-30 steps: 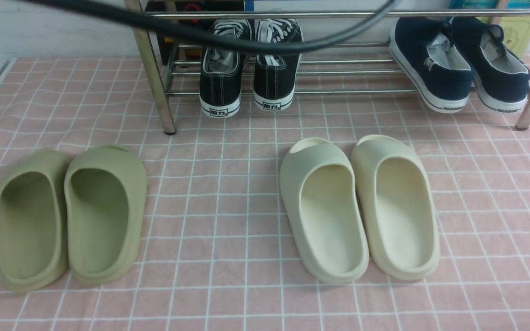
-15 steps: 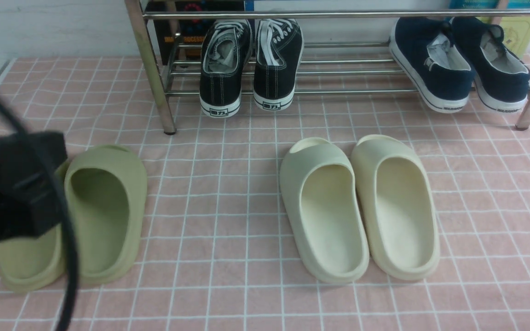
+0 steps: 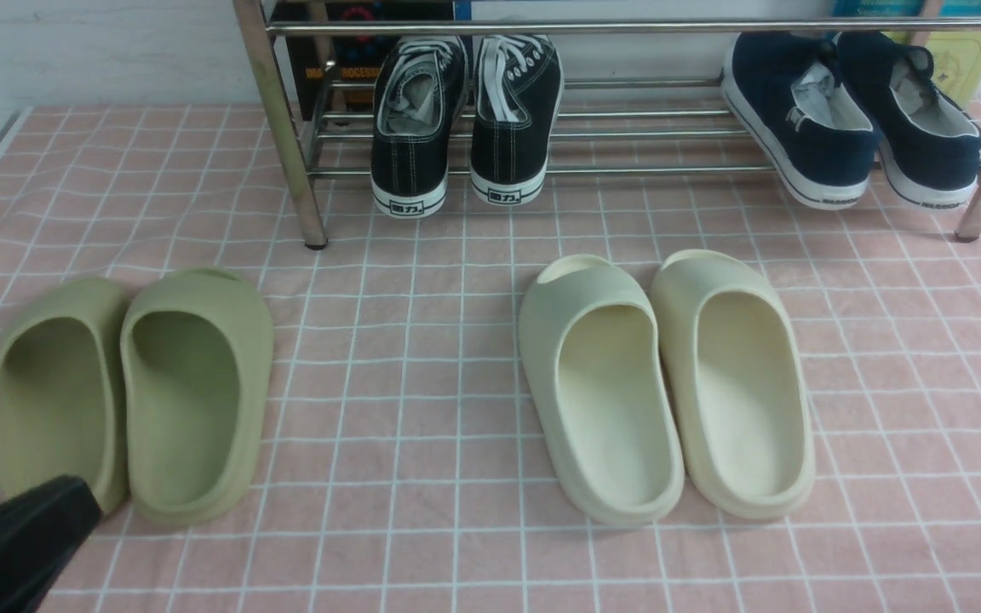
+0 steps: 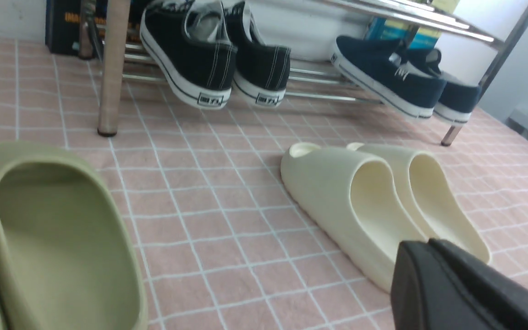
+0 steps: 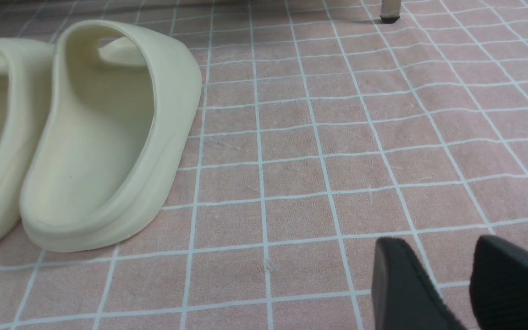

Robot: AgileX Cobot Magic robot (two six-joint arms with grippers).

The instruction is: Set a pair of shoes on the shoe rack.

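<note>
I see the sneakers (image 3: 465, 119) side by side on the rack's (image 3: 627, 169) lowest rods at the far edge, left of centre, heels hanging over the front rod toward me. The navy shoes (image 3: 848, 119) sit on the same tier near the far right corner, well apart from the sneakers.

On the pink checked cloth (image 3: 422, 358), the green slides (image 3: 129, 396) lie by the left edge and the cream slides (image 3: 665, 383) right of centre. Open cloth runs between the two pairs, and a narrower strip runs between the slides and the rack's feet.

My left gripper (image 3: 18, 545) shows as a dark tip at the near left corner, just at the heel of the outer green slide; I cannot tell how far it is open. My right gripper (image 5: 456, 284) hangs low over bare cloth beside the cream slides, fingers (image 5: 397, 284) slightly parted, holding nothing.
</note>
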